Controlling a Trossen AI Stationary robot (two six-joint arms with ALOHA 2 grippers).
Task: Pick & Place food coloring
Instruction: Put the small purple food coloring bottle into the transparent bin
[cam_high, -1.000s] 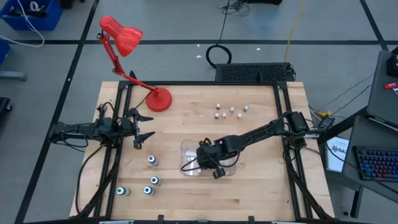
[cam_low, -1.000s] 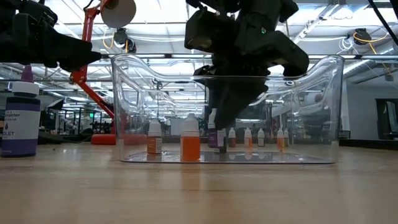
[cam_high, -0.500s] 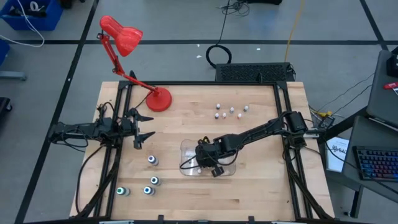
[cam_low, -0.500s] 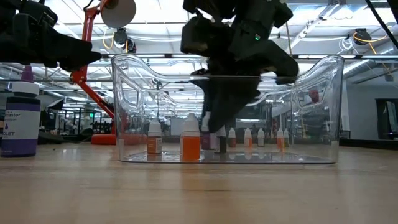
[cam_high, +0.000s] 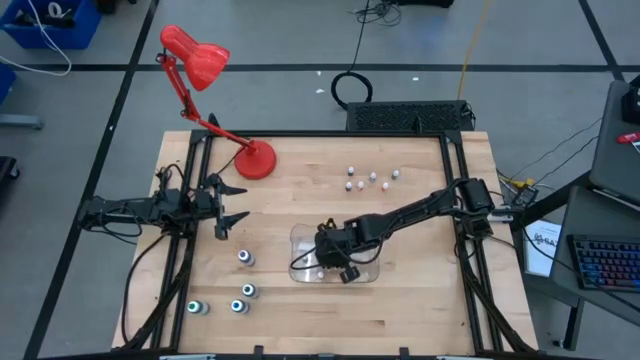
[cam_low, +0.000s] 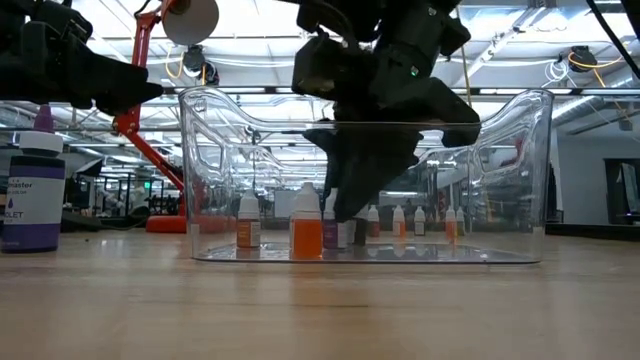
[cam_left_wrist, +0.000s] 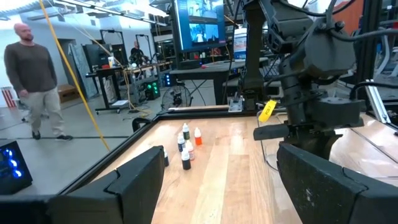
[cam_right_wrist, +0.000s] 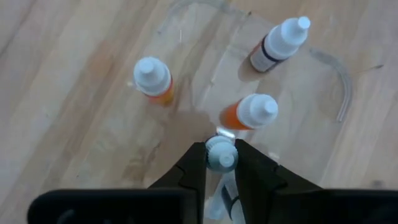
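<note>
Your right gripper (cam_right_wrist: 220, 163) is low inside the tray (cam_high: 370, 271), jaws clenched on a small bottle (cam_right_wrist: 220, 153) at lower centre — ready to set down. Left gripper (cam_high: 236, 203) waits released, mid-left.

1. Seen from above, the right tool (cam_high: 322, 256) and its arm cover most of the clear tray (cam_high: 368, 272); the bottles inside cannot be counted.
2. Six small bottles (cam_high: 371, 178) at the bench's far side are too tiny to tell their cap colours.
3. In the low view, the purple bottle (cam_low: 30, 188) is cut off by the frame edge, its label only partly readable.
</note>
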